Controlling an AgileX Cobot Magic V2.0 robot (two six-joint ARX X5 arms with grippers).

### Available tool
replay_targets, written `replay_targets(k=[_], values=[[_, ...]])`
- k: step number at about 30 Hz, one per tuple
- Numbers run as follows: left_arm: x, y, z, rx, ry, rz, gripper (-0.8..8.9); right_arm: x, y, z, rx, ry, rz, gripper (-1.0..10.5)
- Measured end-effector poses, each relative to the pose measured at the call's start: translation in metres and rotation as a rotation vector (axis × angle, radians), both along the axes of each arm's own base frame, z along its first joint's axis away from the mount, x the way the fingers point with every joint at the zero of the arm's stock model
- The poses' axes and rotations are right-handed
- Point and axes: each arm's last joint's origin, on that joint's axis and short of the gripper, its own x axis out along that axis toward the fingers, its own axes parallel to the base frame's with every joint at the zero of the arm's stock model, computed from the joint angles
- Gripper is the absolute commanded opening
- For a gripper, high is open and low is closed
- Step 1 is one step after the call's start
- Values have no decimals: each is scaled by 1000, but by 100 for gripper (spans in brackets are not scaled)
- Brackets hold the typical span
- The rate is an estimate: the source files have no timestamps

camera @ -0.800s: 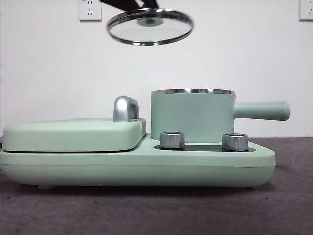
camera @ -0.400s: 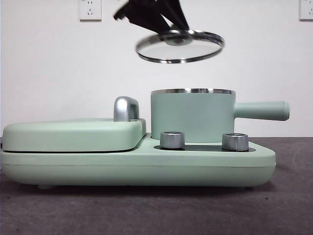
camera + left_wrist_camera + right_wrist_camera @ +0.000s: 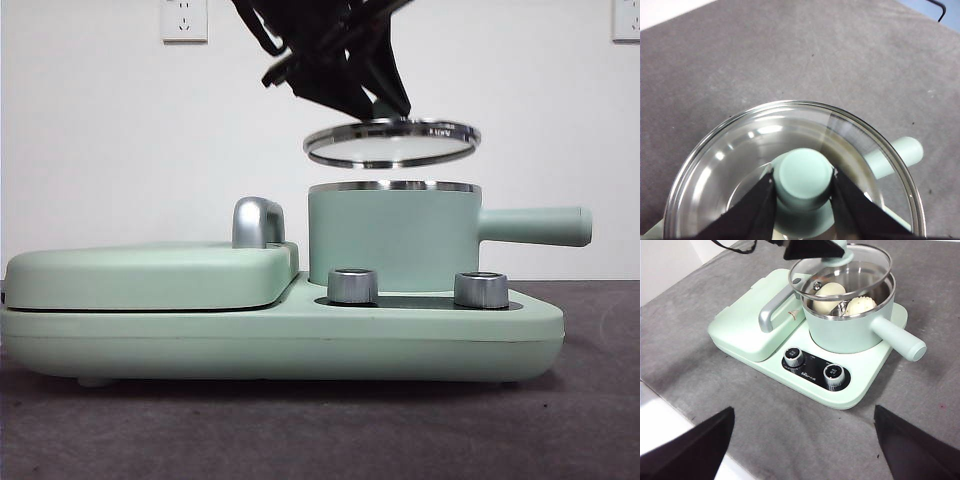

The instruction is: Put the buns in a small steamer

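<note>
1. Left gripper [image 3: 802, 187]: jaws clamped on lid [image 3: 391, 142] knob [image 3: 804, 177], lid level just above steamer [image 3: 392, 238], not touching.
2. Buns [image 3: 830, 291] side by side inside steamer.
3. Right gripper [image 3: 802, 440]: jaws wide apart, well back from cooker.

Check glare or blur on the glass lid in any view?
Left wrist view: bright reflection streaks on the glass lid, green knob sharp. Right wrist view: the lid stays clear enough to show both buns in the small steamer. Front view: the lid's rim glints; the left gripper is dark.
</note>
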Motion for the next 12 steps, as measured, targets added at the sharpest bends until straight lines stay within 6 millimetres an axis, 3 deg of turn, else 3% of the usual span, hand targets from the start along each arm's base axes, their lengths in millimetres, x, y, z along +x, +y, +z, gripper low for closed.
replay_targets(k=[7,12], values=[[4,-4,-3,-2,-39,-14,7,0,0,0,0,0,0,443],[11,-9,-19,29,-9,-18,7,0,0,0,0,0,0,443]])
